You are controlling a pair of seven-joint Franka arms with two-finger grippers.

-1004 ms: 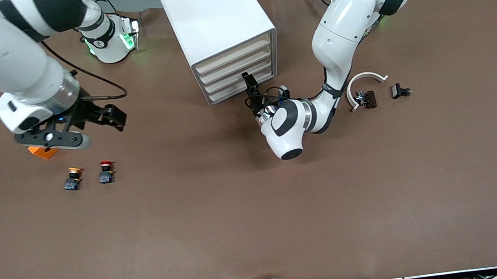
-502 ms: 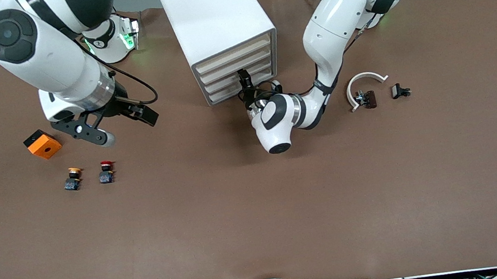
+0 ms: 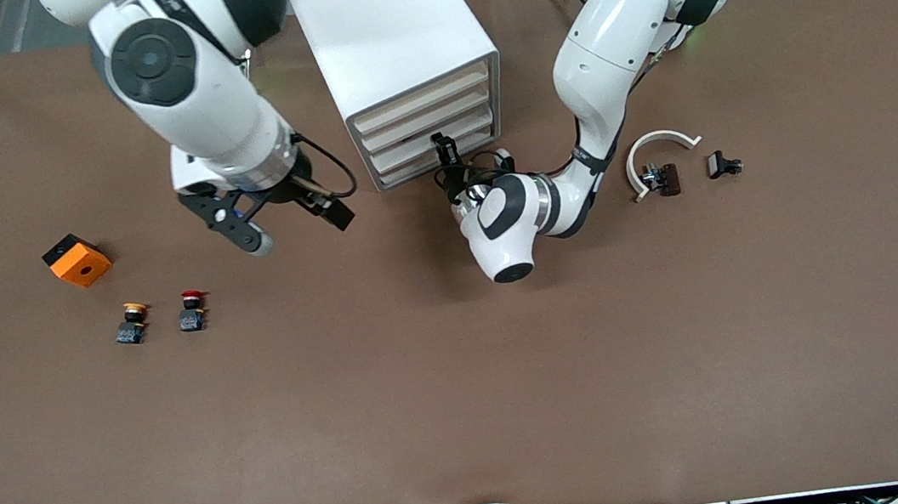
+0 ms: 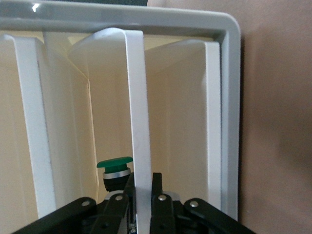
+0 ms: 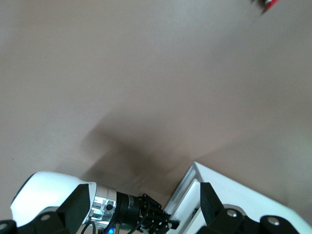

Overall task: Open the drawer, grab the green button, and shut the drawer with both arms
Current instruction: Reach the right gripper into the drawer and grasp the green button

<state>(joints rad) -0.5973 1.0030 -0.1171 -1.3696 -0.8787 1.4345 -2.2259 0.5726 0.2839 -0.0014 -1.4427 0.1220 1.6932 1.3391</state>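
Observation:
The white cabinet [image 3: 388,37] stands at the back middle of the table with four cream drawers. My left gripper [image 3: 443,148] is at the front of the second-lowest drawer [image 3: 413,169]. In the left wrist view its fingers [image 4: 157,183] are shut on the drawer's thin white front lip [image 4: 138,122]. The green-capped button [image 4: 114,163] sits inside that drawer, just past the lip and beside one finger. It is hidden in the front view. My right gripper [image 3: 299,229] is open and empty in the air, over bare table beside the cabinet toward the right arm's end.
An orange block [image 3: 76,260], a yellow-capped button [image 3: 134,321] and a red-capped button [image 3: 191,310] lie toward the right arm's end. A white curved piece [image 3: 659,145] and small black parts [image 3: 723,164] lie toward the left arm's end.
The right arm has swung from over the orange block toward the cabinet, its gripper staying open. The left gripper has shifted slightly at the drawer front.

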